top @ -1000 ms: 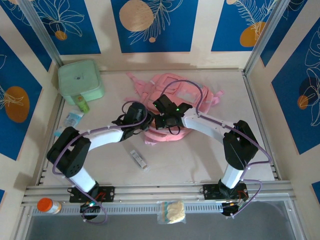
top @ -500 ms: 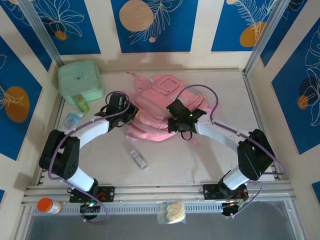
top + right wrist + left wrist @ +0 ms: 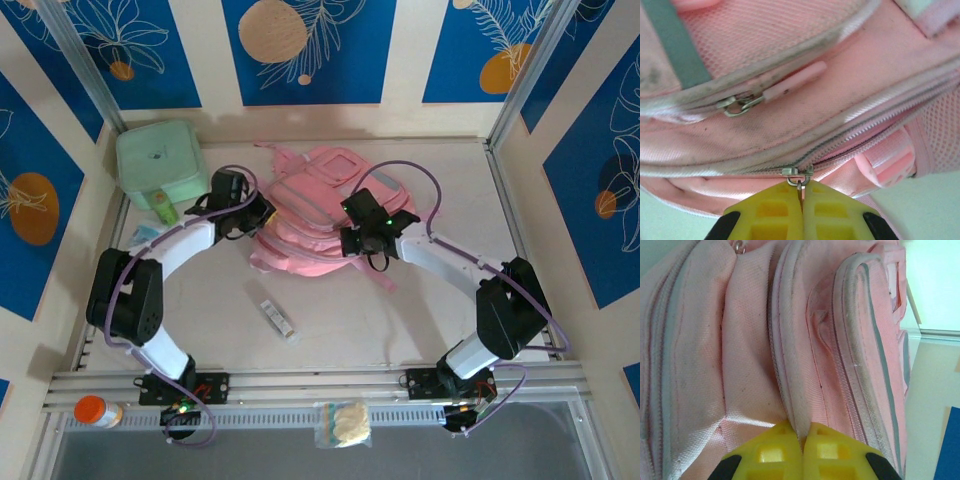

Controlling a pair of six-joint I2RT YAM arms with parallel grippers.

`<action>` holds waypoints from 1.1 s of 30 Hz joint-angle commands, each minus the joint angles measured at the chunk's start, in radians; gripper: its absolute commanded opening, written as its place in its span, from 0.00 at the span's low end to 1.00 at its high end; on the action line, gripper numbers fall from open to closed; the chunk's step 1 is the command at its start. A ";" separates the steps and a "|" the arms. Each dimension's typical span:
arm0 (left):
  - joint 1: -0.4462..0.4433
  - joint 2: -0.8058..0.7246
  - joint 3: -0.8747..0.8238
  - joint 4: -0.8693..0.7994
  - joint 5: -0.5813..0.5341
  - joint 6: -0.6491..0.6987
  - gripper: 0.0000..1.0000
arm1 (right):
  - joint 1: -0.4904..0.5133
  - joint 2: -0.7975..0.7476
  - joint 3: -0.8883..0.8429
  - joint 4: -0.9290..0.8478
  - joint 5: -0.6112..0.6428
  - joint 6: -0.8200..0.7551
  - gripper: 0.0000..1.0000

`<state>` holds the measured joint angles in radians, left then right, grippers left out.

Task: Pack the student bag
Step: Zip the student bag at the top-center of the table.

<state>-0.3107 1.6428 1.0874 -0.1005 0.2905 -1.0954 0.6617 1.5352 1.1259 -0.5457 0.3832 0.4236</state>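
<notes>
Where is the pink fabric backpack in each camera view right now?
Top external: pink fabric backpack mid-table toward the far wall, between both arms.
Left wrist: across most of the frame, a seam pinched in the shut left fingers.
Right wrist: upper frame, its metal zip pull nipped by the shut right fingers.
Shared landmark: the bag's pale zip tracks.

No lettering, brand, number or sign can be read anywhere. The large pink fabric backpack [image 3: 320, 215], at the far middle of the table, carries no legible mark, even seen close from the wrists. The small flat grey-white packet [image 3: 278, 318] lying nearer than it bears dark marks too small to make out.
</notes>
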 commanded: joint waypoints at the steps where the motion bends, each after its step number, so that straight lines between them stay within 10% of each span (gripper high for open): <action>1: 0.064 -0.017 0.026 0.033 -0.049 0.047 0.18 | 0.049 -0.013 0.033 -0.098 0.090 -0.061 0.00; 9: -0.079 -0.229 -0.243 0.211 -0.093 -0.159 0.46 | 0.052 0.014 0.038 -0.039 -0.001 -0.042 0.00; 19: -0.379 -0.179 -0.355 0.425 -0.310 -0.449 0.47 | 0.057 0.026 0.043 -0.041 0.018 -0.025 0.00; 33: -0.455 -0.176 -0.400 0.360 -0.490 -0.543 0.41 | 0.056 0.033 0.046 -0.040 0.023 0.004 0.00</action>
<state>-0.7521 1.4971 0.7193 0.2779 -0.1429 -1.6012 0.7136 1.5665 1.1324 -0.5892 0.4038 0.4076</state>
